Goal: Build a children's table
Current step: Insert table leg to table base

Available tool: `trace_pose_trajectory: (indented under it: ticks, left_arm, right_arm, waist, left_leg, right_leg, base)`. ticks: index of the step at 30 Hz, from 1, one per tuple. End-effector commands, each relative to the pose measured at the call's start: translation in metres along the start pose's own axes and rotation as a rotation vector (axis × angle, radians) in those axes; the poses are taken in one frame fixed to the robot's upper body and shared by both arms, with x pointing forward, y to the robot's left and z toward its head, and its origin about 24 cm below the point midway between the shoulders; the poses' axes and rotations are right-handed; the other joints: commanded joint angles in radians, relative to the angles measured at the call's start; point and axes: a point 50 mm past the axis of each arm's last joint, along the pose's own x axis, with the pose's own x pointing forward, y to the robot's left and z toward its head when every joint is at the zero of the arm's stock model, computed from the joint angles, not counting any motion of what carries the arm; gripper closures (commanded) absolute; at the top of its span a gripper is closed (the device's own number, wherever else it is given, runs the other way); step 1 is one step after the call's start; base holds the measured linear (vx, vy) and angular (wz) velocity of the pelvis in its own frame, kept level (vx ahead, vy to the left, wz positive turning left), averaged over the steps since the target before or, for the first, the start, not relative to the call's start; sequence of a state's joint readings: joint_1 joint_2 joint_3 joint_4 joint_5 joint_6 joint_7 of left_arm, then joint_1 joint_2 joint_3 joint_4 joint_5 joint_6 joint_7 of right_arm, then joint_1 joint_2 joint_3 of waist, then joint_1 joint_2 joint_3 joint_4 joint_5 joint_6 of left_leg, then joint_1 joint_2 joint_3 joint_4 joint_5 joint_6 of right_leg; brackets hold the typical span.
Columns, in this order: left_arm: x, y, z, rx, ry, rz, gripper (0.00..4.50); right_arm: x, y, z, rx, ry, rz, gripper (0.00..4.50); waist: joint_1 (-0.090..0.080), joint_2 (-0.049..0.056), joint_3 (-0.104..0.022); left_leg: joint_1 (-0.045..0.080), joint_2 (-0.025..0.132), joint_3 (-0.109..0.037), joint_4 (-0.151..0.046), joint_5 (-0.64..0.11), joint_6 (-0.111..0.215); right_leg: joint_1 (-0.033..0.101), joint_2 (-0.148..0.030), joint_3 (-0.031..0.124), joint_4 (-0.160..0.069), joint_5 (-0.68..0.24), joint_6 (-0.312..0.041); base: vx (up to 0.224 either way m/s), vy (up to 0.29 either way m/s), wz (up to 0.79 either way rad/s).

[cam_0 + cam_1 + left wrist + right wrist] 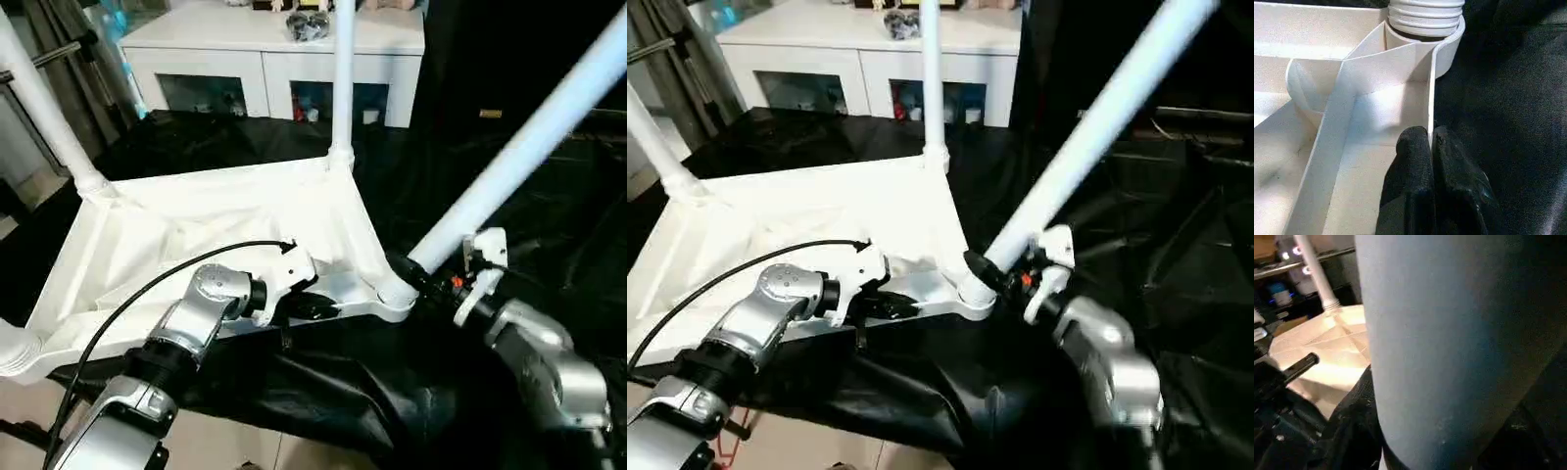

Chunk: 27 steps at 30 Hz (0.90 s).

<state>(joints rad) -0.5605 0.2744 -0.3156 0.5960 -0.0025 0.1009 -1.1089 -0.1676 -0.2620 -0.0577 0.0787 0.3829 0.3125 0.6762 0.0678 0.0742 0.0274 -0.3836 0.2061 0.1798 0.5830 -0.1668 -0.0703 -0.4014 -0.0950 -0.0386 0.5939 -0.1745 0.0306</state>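
Observation:
The white tabletop (196,235) lies upside down on black cloth, ribs facing up. Upright legs stand in its far-left corner (39,98) and far-right corner (343,78). A third leg (529,147) leans up to the right, with its threaded end (1425,17) in the near-right corner socket (392,294). My right gripper (416,272) is shut around this leg just above the socket; the leg's tube (1449,342) is close in the right wrist view. My left gripper (318,308) is shut on the tabletop's thin near rim (1430,98), a short way from that socket.
A white cabinet (274,59) with glass doors stands behind the work. Black cloth (529,255) covers the surface around and to the right of the tabletop. A black cable (147,294) arcs over my left forearm. Pale floor (225,441) shows at the near edge.

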Motion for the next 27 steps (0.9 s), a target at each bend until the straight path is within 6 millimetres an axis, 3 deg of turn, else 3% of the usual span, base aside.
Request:
trace_pose_trajectory:
  ticks: [1,11,12,16,18,19,20,24,25,27]
  left_arm:
    - [-0.008,0.011,0.009,0.016,-0.035,0.067,4.5]
    - [-0.004,0.004,0.007,0.033,-0.025,0.009,4.5]
    - [-0.004,0.003,0.007,0.032,-0.025,0.009,4.5]
    - [-0.005,0.004,0.007,0.03,-0.027,0.009,4.5]
    - [-0.006,0.004,0.007,0.032,-0.026,0.006,4.5]
    - [-0.007,0.004,0.007,0.034,-0.026,0.005,4.5]
    - [-0.008,0.004,0.007,0.035,-0.026,0.004,4.5]
    - [-0.009,0.003,0.006,0.033,-0.028,0.002,4.5]
    - [-0.01,0.003,0.006,0.033,-0.028,0.002,4.5]
    - [-0.01,0.004,0.006,0.032,-0.028,0.004,4.5]
  right_arm:
    - [0.001,0.007,-0.02,-0.011,0.137,0.011,2.62]
    - [0.027,0.01,-0.012,-0.152,0.297,0.178,2.62]
    - [0.029,0.011,-0.013,-0.152,0.327,0.223,2.62]
    - [0.028,0.011,-0.018,-0.145,0.362,0.268,2.62]
    - [0.024,0.009,-0.026,-0.153,0.396,0.293,2.62]
    - [0.024,0.008,-0.028,-0.155,0.401,0.294,2.62]
    - [0.023,0.008,-0.029,-0.158,0.399,0.295,2.62]
    - [0.023,0.004,-0.03,-0.152,0.368,0.263,2.62]
    - [0.023,0.003,-0.029,-0.145,0.349,0.246,2.62]
    - [0.024,0.0,-0.026,-0.135,0.315,0.206,2.62]
  waist:
    - [-0.006,-0.015,-0.047]
    - [-0.019,-0.02,-0.043]
    - [-0.021,-0.033,-0.042]
    - [-0.023,-0.029,-0.042]
    - [-0.022,-0.033,-0.045]
    - [-0.022,-0.039,-0.046]
    - [-0.02,-0.035,-0.047]
    - [-0.022,-0.036,-0.045]
    - [-0.022,-0.025,-0.044]
    - [-0.027,-0.033,-0.043]
  left_leg:
    - [0.018,0.01,-0.004,-0.081,-0.353,-0.004]
    - [0.015,0.009,-0.006,-0.081,-0.366,-0.005]
    - [0.012,0.009,-0.006,-0.082,-0.365,-0.002]
    - [0.015,0.01,-0.005,-0.081,-0.366,0.002]
    - [0.014,0.012,-0.004,-0.08,-0.344,0.006]
    - [0.013,0.011,-0.003,-0.079,-0.342,0.009]
    - [0.014,0.012,-0.003,-0.079,-0.336,0.011]
    - [0.016,0.011,-0.003,-0.08,-0.354,0.009]
    - [0.017,0.011,-0.005,-0.082,-0.367,0.003]
    - [0.018,0.01,-0.006,-0.083,-0.392,-0.002]
  right_leg:
    - [0.029,-0.03,0.019,-0.089,-0.382,-0.16]
    - [0.029,-0.032,0.019,-0.091,-0.42,-0.16]
    - [0.03,-0.031,0.018,-0.091,-0.421,-0.159]
    - [0.028,-0.033,0.019,-0.092,-0.426,-0.162]
    - [0.03,-0.032,0.021,-0.088,-0.377,-0.174]
    - [0.03,-0.032,0.02,-0.087,-0.37,-0.177]
    - [0.031,-0.033,0.02,-0.085,-0.363,-0.181]
    - [0.029,-0.033,0.019,-0.089,-0.399,-0.176]
    - [0.028,-0.034,0.019,-0.091,-0.417,-0.173]
    - [0.026,-0.032,0.019,-0.095,-0.438,-0.165]
  base:
    - [0.0,0.0,0.0]
    - [0.0,0.0,0.0]
    - [0.0,0.0,0.0]
    - [0.0,0.0,0.0]
    - [0.0,0.0,0.0]
    - [0.0,0.0,0.0]
    - [0.0,0.0,0.0]
    - [0.0,0.0,0.0]
    - [0.0,0.0,0.0]
    - [0.0,0.0,0.0]
